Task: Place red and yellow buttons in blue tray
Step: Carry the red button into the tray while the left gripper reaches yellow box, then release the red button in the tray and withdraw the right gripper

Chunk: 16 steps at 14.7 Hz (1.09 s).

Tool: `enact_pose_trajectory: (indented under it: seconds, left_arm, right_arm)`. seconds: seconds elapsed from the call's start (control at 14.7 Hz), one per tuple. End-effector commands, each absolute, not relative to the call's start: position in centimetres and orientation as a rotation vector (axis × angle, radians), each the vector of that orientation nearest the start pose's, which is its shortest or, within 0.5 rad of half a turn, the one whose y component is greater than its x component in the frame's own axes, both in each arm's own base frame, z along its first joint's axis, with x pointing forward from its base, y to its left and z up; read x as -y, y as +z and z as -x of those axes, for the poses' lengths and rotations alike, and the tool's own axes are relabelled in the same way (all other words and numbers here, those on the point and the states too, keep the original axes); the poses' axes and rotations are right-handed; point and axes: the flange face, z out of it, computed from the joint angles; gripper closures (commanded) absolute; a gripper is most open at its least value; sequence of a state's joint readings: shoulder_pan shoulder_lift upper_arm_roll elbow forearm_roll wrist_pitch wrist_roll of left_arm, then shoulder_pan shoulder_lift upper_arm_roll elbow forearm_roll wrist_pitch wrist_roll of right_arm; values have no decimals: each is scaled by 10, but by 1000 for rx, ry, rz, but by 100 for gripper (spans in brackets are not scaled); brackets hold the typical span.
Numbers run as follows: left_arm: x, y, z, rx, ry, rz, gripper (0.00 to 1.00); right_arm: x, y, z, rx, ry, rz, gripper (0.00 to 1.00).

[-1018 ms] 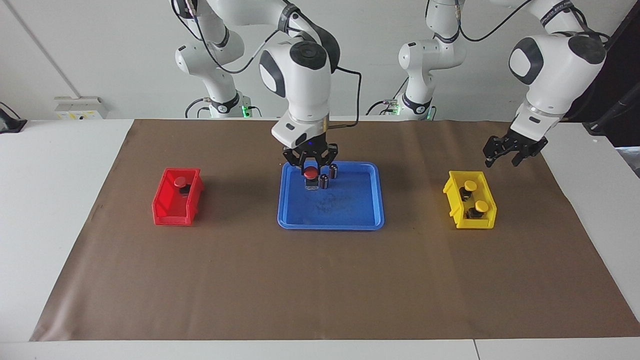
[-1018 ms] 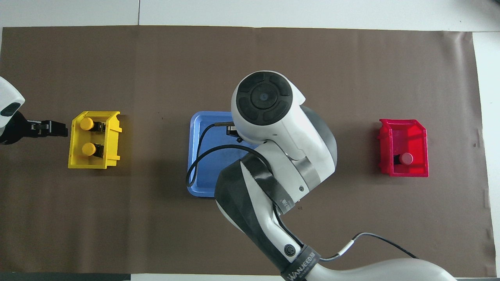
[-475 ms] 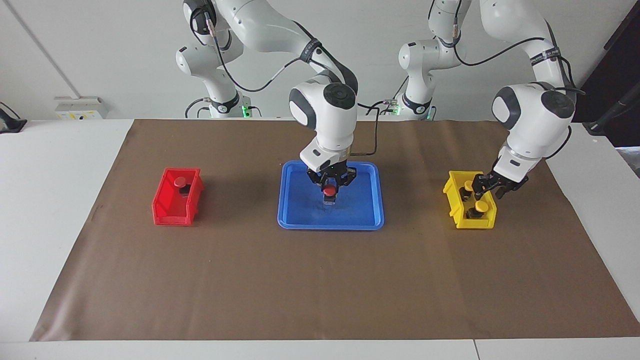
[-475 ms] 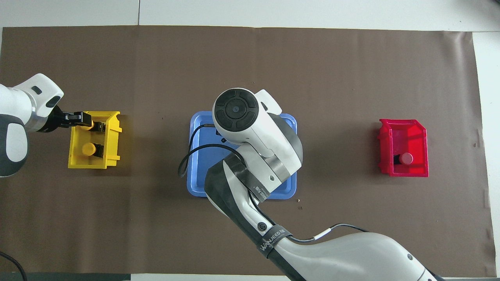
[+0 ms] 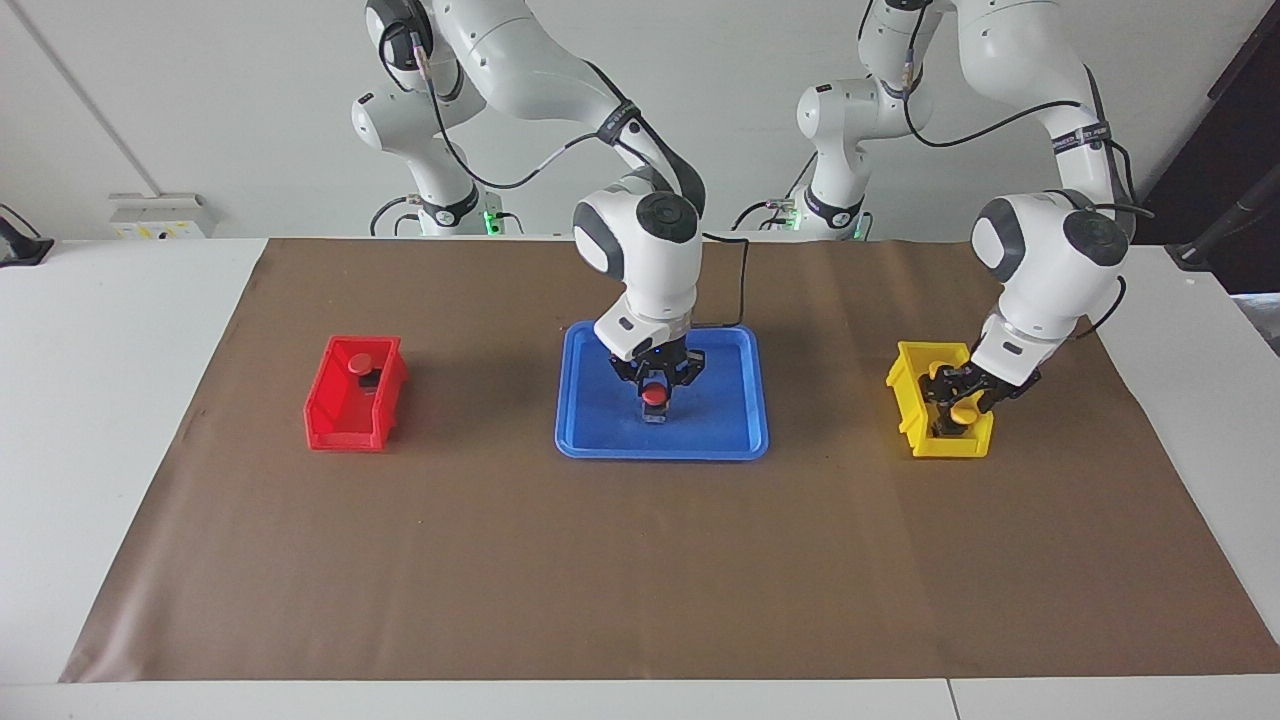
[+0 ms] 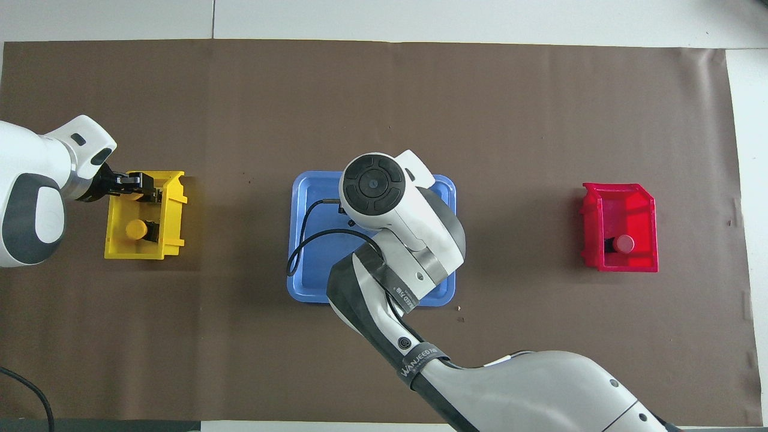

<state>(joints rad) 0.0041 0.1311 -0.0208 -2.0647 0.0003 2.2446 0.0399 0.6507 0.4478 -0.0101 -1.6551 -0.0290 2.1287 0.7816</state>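
Observation:
The blue tray [image 5: 722, 425] lies mid-table; it also shows in the overhead view [image 6: 307, 264]. My right gripper [image 5: 656, 388] is shut on a red button [image 5: 655, 394] and holds it low in the tray. A second red button [image 5: 360, 362] sits in the red bin [image 5: 345, 415]. My left gripper [image 5: 958, 398] is down in the yellow bin [image 5: 915, 415], at the yellow button [image 5: 964, 409] that lies farther from the robots. The other yellow button [image 6: 136, 228] sits in the same bin, nearer to the robots.
The red bin [image 6: 621, 261] stands toward the right arm's end of the table, the yellow bin [image 6: 171, 216] toward the left arm's end. Brown paper [image 5: 640, 560] covers the table. The two dark cylinders are hidden by the right arm.
My right gripper has carried the red button lower over the tray. My left gripper has come from beside the yellow bin down into it, onto a yellow button.

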Motion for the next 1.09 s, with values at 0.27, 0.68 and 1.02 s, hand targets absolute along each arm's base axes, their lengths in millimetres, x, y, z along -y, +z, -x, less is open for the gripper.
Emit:
enact_pose_trajectory:
  seconds: [0.27, 0.68, 1.02]
  left_arm:
    - [4, 366, -572, -72, -120, 3127, 34]
    - [2, 365, -577, -60, -94, 3128, 99]
    - [16, 475, -596, -81, 134, 3124, 99]
  right_arm:
    - [-324, 469, -581, -234, -63, 3129, 11]
    - [-57, 488, -526, 81, 114, 3129, 13]
    - [18, 427, -506, 35, 18, 3128, 26]
